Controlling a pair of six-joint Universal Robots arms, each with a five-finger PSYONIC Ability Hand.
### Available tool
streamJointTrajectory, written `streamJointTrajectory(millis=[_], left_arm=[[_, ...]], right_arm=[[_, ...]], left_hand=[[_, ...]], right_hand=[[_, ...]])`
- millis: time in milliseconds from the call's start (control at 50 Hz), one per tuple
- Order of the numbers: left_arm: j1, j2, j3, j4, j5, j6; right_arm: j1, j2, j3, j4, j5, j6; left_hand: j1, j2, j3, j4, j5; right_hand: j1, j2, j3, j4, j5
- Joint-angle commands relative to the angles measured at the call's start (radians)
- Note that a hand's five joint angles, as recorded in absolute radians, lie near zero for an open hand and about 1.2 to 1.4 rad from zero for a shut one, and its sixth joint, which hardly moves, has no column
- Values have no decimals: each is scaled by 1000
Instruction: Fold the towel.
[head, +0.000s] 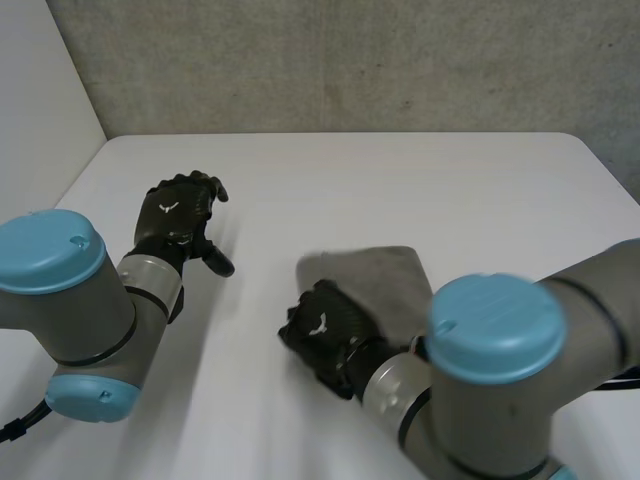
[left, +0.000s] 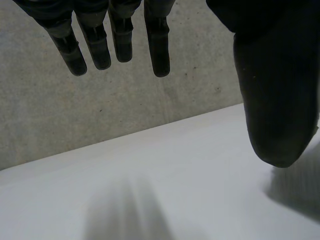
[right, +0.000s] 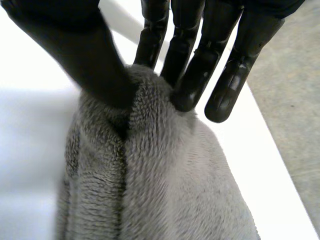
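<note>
One towel (right: 165, 180), right hand (right: 97, 60) pinching it

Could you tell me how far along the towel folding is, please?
Done: the towel is lifted at one end. In hand: the right hand pinches its end between thumb and fingers. Left: finishing the fold, flattening it and letting go; the left hand is open, apart.

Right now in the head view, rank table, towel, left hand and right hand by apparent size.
1. table, by far.
2. towel, left hand, right hand: about alike, with the towel partly covered, so unranked.
</note>
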Motion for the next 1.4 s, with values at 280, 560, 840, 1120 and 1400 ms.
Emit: streamJointTrajectory(millis=[280, 560, 840, 1120, 1400], left_arm=[[-107, -1, 40, 0, 6, -9], [-220, -108, 102, -60, 200, -158], [-227, -218, 112, -75, 200, -152], [-224, -131, 135, -142, 204, -147], [-179, 96, 317, -434, 135, -79]], right_arm=[[-240, -174, 92, -10, 52, 314], [-515, -104, 166, -48, -249, 685], [-525, 1, 169, -82, -261, 716], [-512, -105, 140, -67, -252, 729], [-505, -266, -192, 280, -101, 832]], left_hand=[[-62, -77, -57, -81, -36], [-62, -77, -57, -81, -36], [-68, -83, -63, -87, -42], [-77, -92, -71, -96, -51], [-79, -95, -74, -99, -54]], right_hand=[[-817, -813, -830, -826, -810], [-817, -813, -830, -826, -810], [-817, -813, -830, -826, -810], [-817, -813, -830, -826, -810], [-817, -813, -830, -826, -810]])
